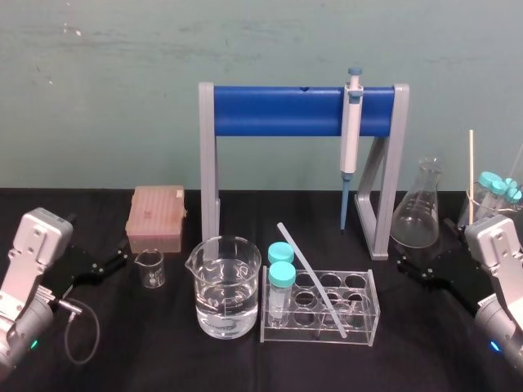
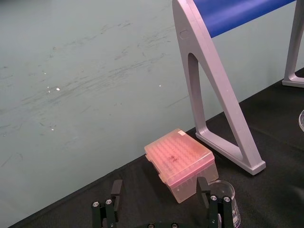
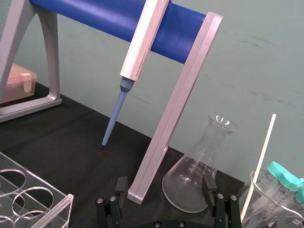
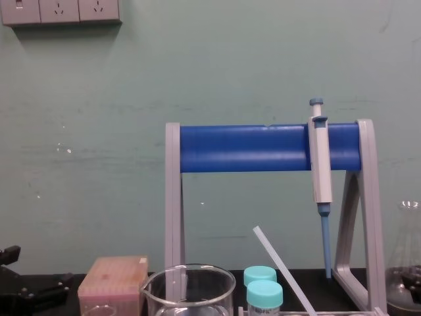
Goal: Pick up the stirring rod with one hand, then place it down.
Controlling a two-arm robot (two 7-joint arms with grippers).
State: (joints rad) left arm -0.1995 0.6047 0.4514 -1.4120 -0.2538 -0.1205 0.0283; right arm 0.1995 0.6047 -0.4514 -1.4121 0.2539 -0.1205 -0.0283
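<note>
Head view shows you the stirring rod propped aslant in the clear test-tube rack. Its lower end sits in a front well and its upper end stands free near the two capped tubes, so the bare shaft looks easy to pinch. The left gripper, beside the small beaker, and the right gripper, before the Erlenmeyer flask, both have their fingers spread. The large beaker crowds the rack's left; bare black table lies in front.
</note>
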